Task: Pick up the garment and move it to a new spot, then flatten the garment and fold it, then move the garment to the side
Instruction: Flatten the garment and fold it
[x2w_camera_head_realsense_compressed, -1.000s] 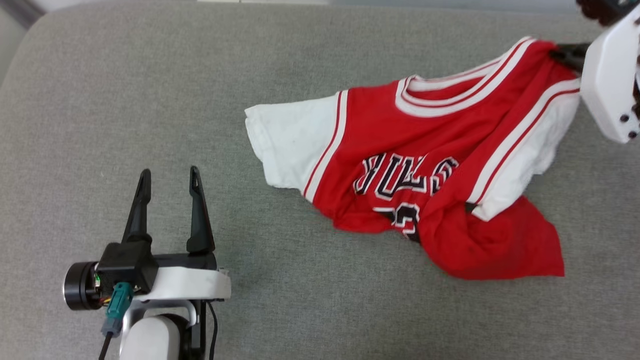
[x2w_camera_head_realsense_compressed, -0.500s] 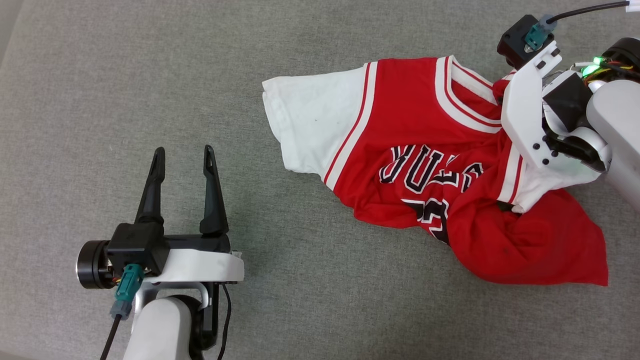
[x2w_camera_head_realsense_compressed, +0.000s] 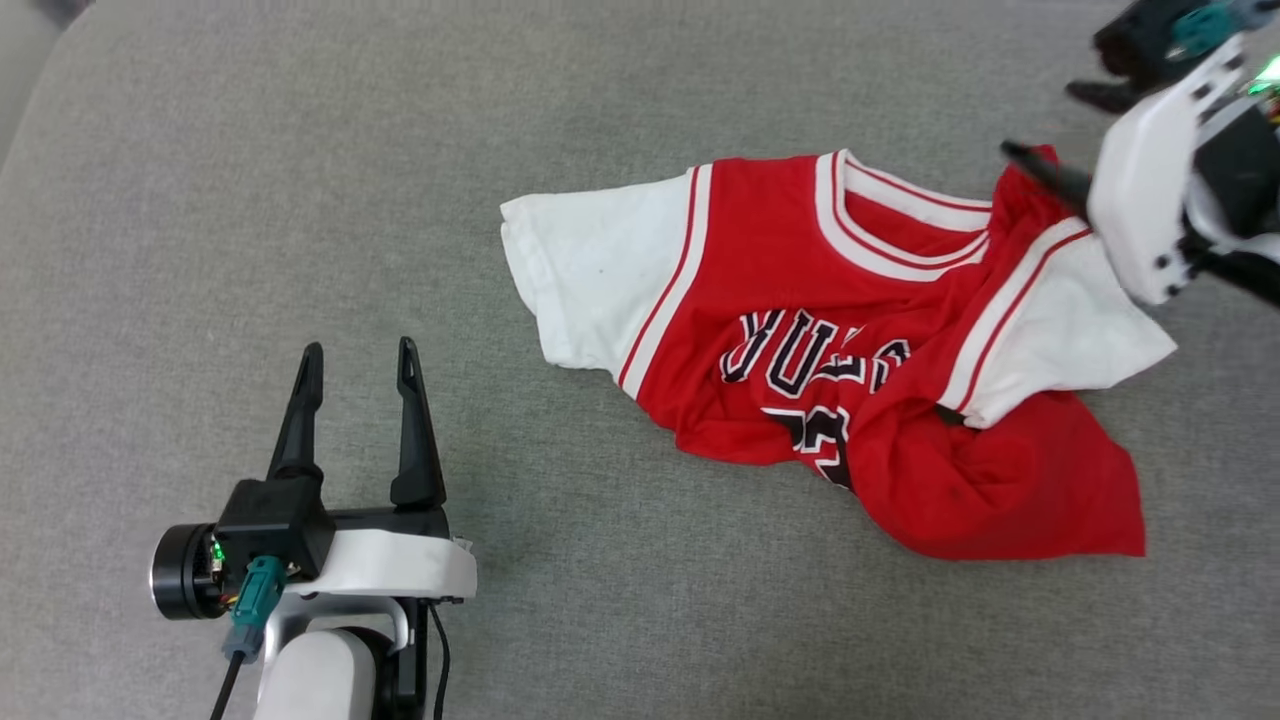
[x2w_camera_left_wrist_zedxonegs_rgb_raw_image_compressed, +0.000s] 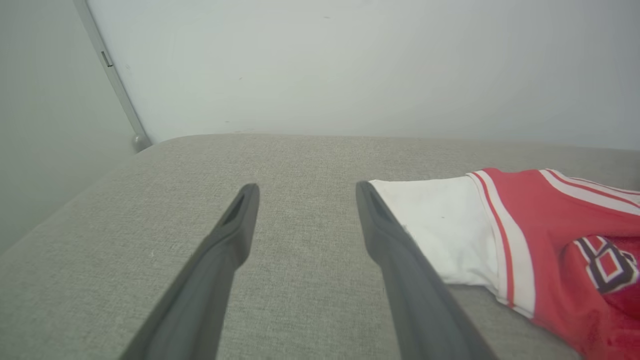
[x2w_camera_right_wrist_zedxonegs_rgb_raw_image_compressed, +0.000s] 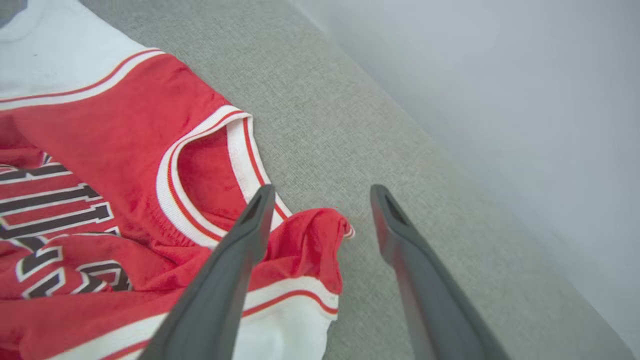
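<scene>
Garment (x2w_camera_head_realsense_compressed: 760, 230), rumpled: lies loose beside my right gripper's (x2w_camera_right_wrist_zedxonegs_rgb_raw_image_compressed: 320, 192) spread jaws, apparently awaiting flattening; left gripper (x2w_camera_head_realsense_compressed: 360, 350) likewise spread, empty.

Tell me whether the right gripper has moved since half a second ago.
Yes. Measured against the garment, the right gripper has backed off its bunched shoulder toward the head view's upper right, jaws open.

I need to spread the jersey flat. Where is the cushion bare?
Bare cushion lies left of the garment, around the left gripper, and along the near edge below it. Crowded at right: bunched garment beside the right gripper.
</scene>
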